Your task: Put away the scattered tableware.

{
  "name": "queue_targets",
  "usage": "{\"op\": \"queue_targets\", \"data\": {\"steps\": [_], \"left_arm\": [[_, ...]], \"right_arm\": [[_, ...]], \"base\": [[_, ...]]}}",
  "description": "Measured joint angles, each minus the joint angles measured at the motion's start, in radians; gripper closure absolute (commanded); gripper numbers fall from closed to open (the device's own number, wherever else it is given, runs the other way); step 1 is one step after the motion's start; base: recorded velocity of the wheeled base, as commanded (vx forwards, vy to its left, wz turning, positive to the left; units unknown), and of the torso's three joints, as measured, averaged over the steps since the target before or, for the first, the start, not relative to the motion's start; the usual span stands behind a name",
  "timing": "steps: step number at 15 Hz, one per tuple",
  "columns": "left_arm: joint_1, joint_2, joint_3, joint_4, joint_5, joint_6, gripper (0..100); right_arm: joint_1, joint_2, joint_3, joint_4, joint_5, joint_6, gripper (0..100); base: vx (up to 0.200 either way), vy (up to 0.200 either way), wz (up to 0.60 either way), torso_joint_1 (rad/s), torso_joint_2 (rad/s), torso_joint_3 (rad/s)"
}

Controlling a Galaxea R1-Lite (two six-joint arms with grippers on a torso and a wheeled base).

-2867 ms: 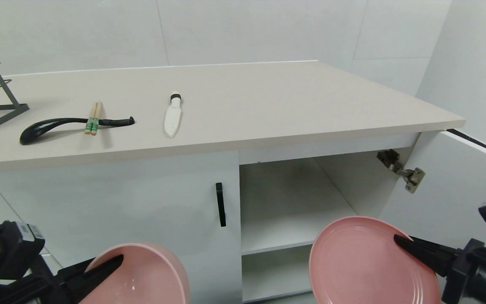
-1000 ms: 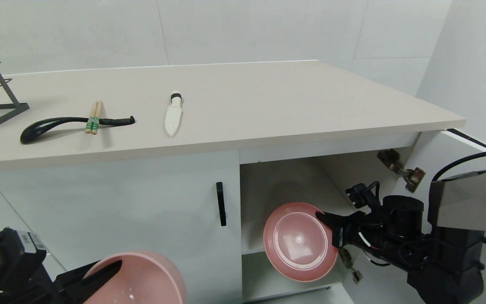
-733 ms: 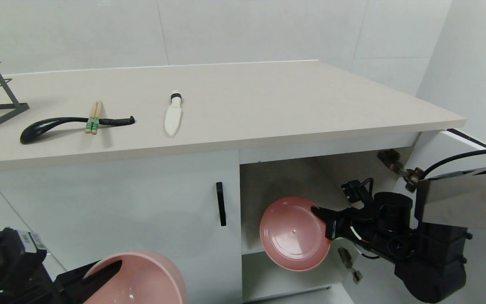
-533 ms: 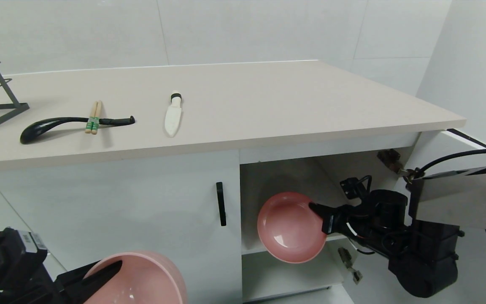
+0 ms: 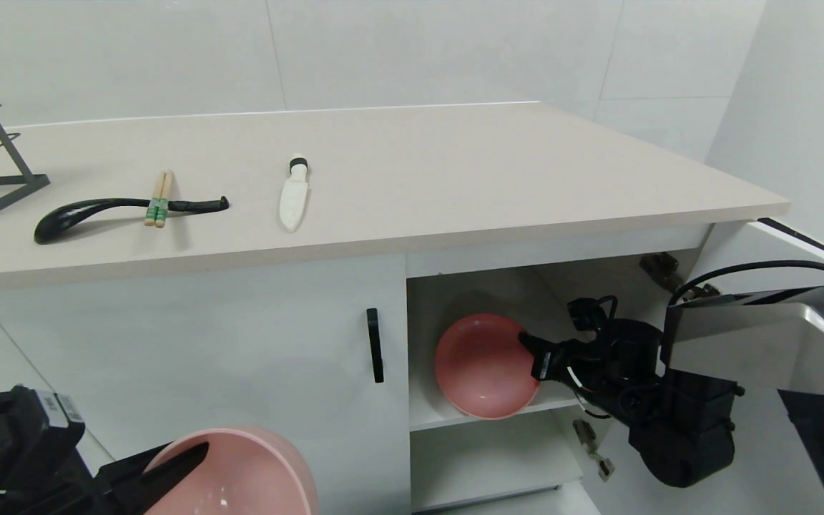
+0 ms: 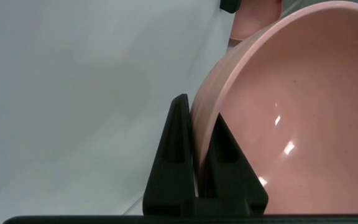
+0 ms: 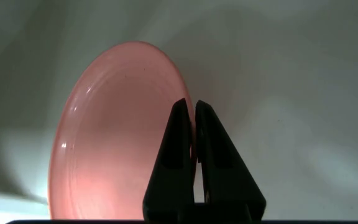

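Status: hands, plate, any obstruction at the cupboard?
Right hand shut on plate, on edge at the upper shelf. Left hand shut on bowl, low before the closed door. Nothing seen blocking.

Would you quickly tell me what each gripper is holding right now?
Left gripper: shut on the pink bowl.
Right gripper: shut on the pink plate.

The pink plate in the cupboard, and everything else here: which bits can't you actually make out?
Pink plate: the head view does not settle whether its lower rim touches the shelf; the right claw covers part of its edge.
Pink bowl: cut off by the head view's bottom edge; the left claw hides part of its rim.
Wire rack: cut off by the head view's left edge.
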Motion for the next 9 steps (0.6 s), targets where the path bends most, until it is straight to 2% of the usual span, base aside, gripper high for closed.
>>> {"op": "queue_targets", "data": {"steps": [9], "left_arm": [[0.001,0.008,0.001,0.000,0.000,0.000,100]], "right_arm": [[0.012,0.077,-0.077,0.000,-0.004,0.005,100]], "base": [[0.000,0.000,0.00,0.000,0.00,0.000]]}}
